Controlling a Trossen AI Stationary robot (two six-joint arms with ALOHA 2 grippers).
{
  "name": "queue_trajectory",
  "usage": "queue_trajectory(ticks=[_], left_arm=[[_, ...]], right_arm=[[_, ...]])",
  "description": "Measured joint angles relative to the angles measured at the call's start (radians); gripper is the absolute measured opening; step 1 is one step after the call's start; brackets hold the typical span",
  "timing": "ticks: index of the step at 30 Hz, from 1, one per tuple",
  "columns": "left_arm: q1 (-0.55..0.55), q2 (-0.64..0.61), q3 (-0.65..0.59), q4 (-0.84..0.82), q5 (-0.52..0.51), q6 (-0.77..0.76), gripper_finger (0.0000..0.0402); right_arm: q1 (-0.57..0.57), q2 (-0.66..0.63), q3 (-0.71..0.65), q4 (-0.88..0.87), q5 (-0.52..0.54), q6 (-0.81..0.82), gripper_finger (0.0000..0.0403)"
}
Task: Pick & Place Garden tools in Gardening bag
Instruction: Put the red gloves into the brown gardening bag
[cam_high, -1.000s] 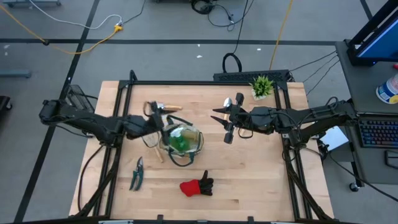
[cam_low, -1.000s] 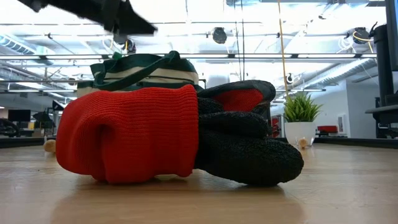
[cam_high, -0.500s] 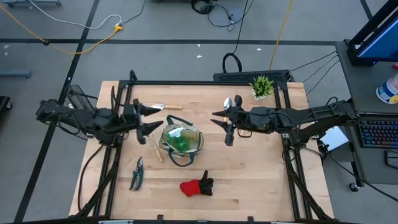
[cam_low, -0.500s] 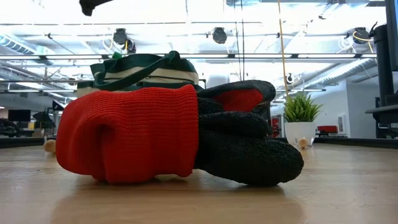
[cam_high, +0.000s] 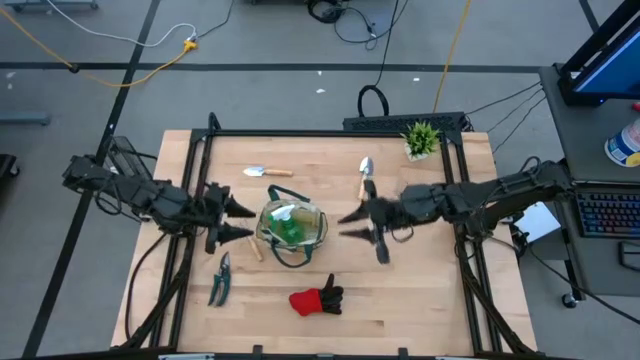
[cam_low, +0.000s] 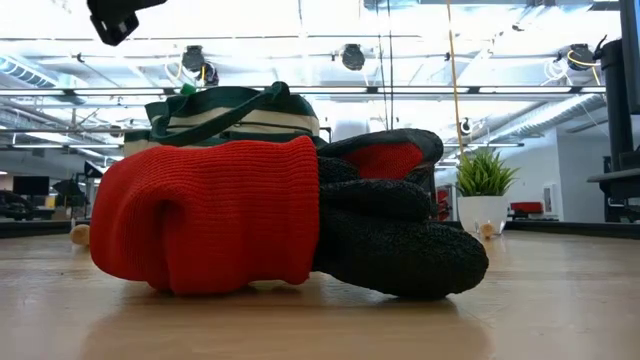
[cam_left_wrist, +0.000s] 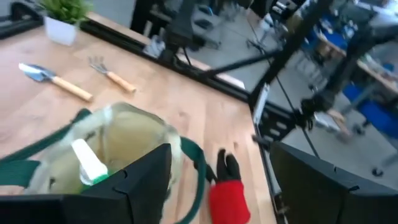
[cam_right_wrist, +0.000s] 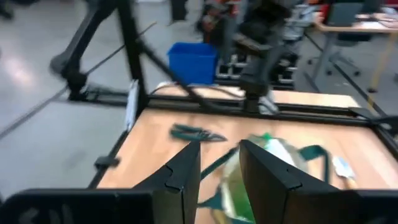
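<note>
Bag (cam_high: 292, 226) sits at the middle of the desk (cam_high: 430, 300), mouth up, with a green-and-white item (cam_high: 288, 226) inside; one dark green handle lies toward the far side, the other toward the near edge. Left gripper (cam_high: 232, 220) hovers just left of the bag, jaws spread wide and holding nothing; right gripper (cam_high: 352, 224) hovers to the bag's right, jaws also parted and empty, with clear desk between it and the bag. Shears (cam_high: 219, 277) lie near-left of the bag, apart from it; a trowel (cam_high: 266, 171) lies far-left, another trowel (cam_high: 366, 176) far-right, just beyond the right arm. A wooden handle (cam_high: 250, 246) shows at the bag's left side, below the left gripper; whether it touches the bag I cannot tell. Glove (cam_high: 317, 299), red cuff and black fingers, lies near the front edge, near-right of the bag; in the low view the glove (cam_low: 280, 215) fills the foreground with the bag (cam_low: 235, 115) behind it. Plant (cam_high: 421, 139) stands at the far-right corner.
</note>
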Motion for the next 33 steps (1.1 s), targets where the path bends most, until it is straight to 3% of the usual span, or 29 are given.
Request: queue_trajectory(ticks=[9,20,30,33], left_arm=[[-0.142,0.006,-0.001,0.002,-0.048,0.043,0.028],[-0.35,0.01,-0.037,0.033,-0.226,-0.012,0.028],[-0.452,0.008,-0.037,0.013,-0.248,0.004,0.028],[-0.481,-0.007,-0.037,-0.013,-0.266,0.013,0.028]], right_arm=[[0.168,0.112,0.0,-0.001,0.077,-0.052,0.0105],[0.176,0.198,0.0,-0.009,-0.004,-0.076,0.0105],[0.223,0.274,0.0,0.158,0.005,0.045,0.0121],[0.234,0.308,0.0,0.171,0.056,0.111,0.0136]])
